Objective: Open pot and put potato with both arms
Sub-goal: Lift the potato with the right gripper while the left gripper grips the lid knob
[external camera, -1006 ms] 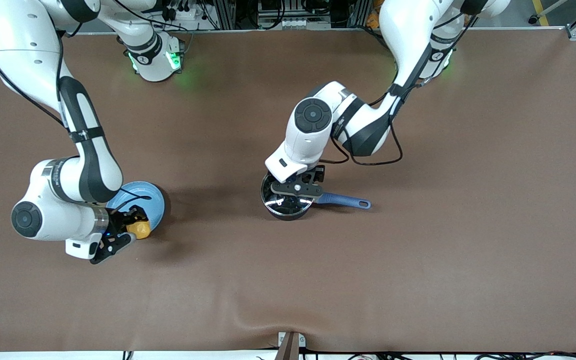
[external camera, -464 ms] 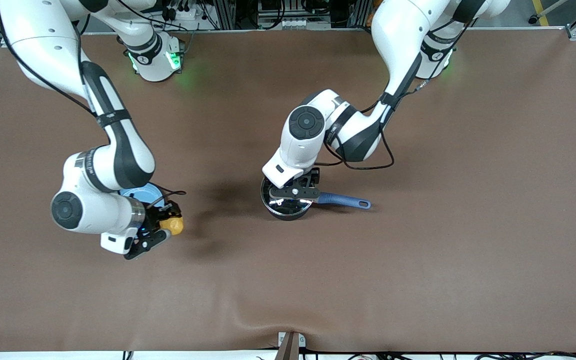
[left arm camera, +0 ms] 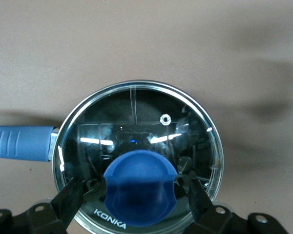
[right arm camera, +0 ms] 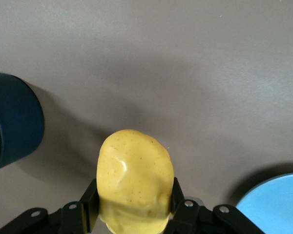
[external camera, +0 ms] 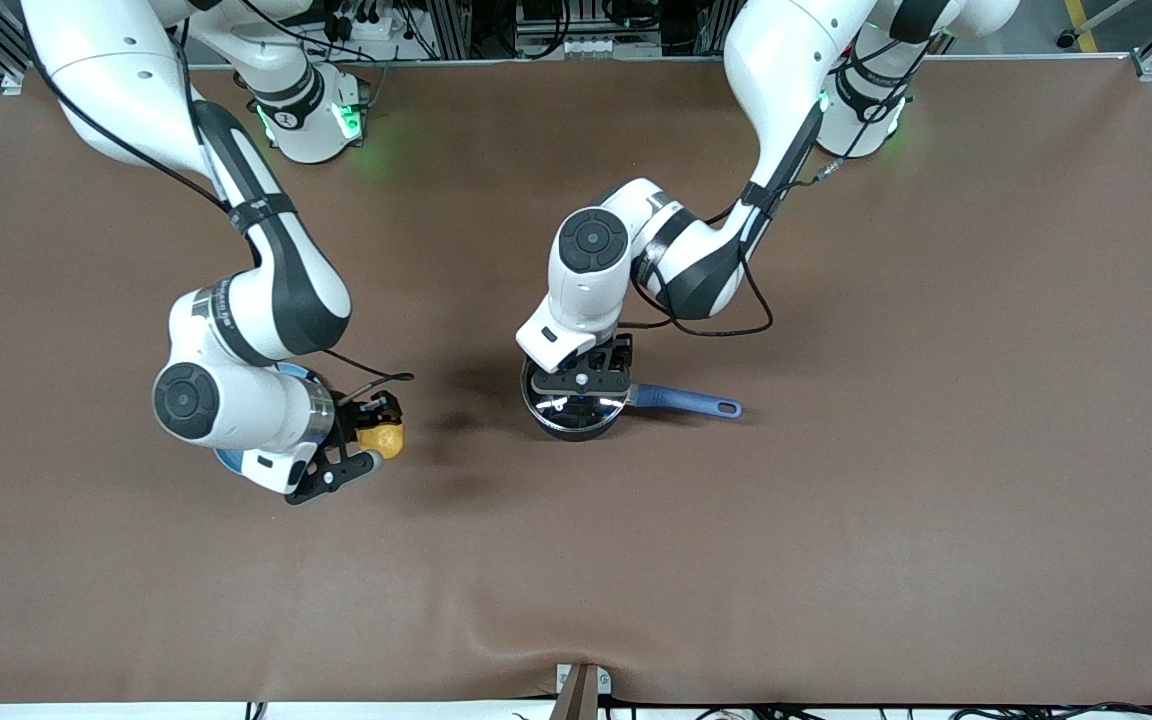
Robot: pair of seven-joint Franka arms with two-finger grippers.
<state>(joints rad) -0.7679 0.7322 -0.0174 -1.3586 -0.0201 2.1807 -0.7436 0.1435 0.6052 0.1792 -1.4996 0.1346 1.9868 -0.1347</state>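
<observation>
Potato (external camera: 381, 438) now off plate, nearer pot (external camera: 576, 402)

From my front camera the right arm covers most of the light-blue plate (external camera: 228, 460); only slivers show. The left gripper (external camera: 583, 381) hides the lid's blue knob (left arm camera: 140, 187) there. In the left wrist view, the pot's blue handle (left arm camera: 20, 143) runs off the edge.

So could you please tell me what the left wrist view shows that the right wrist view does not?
Only the left wrist view shows the glass lid, its blue knob between the left gripper fingers, not yet clamped, and the handle. Only the right wrist view shows the potato held in the right gripper and the plate. Both show the pot and the table.
</observation>
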